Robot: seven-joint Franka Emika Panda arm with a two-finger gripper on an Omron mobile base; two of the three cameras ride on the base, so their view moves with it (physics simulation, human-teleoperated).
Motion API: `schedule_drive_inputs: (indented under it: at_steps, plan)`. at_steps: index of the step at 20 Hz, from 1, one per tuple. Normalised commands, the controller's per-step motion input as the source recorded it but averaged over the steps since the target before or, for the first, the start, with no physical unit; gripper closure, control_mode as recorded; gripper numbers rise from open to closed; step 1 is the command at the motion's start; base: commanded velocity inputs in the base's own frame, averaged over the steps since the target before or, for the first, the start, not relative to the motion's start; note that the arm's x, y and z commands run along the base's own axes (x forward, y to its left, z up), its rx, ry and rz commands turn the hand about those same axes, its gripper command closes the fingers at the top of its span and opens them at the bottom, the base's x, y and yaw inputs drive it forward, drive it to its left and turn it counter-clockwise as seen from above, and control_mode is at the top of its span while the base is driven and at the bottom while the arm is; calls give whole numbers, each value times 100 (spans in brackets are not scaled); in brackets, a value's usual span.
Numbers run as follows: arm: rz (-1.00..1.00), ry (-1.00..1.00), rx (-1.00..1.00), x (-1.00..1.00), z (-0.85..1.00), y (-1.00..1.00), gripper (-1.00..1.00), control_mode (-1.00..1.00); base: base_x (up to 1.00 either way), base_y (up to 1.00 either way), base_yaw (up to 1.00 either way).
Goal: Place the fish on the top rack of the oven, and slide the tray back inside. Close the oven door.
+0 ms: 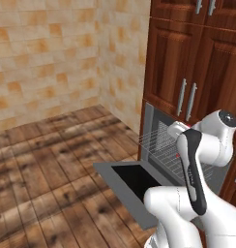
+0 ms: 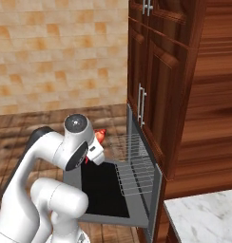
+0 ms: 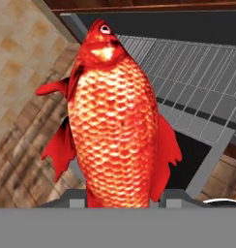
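currently, item one: my gripper (image 3: 124,201), fingers narrowed and clamped on the fish (image 3: 115,116), which stands between the two tips with its head pointing away from my hand and its scaled side filling most of the hand view. from the right base view a bit of the red fish (image 2: 100,135) peeks out past my wrist, above the lowered door. item two: the oven (image 2: 153,190), built into red-brown cabinets (image 2: 160,85), cavity dark. item three: the oven door (image 1: 129,181), dropped flat and open, black window facing up. item four: the top rack (image 2: 130,144), a thin grey wire grid pulled partway out of the cavity over the door; in the hand view the rack (image 3: 197,82) lies beyond and to one side of the fish, not touching it. item five: a lower wire shelf (image 2: 137,178), also drawn forward. item six: wooden floor (image 1: 47,164) and tan tiled wall (image 1: 47,53) beside the oven.
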Motion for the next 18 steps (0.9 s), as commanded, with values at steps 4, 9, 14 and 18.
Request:
schedule_drive_inputs:
  at_steps: [4,9,14,18]
  plan:
    - [1,0,0,0,0,0,100,-100,0,0,0]
    - [0,0,0,10,-3,0,100,-100,0,0,0]
    - [0,7,0,30,-13,0,100,-100,0,0,0]
    - [1,10,-3,31,-15,0,100,-100,0,0,0]
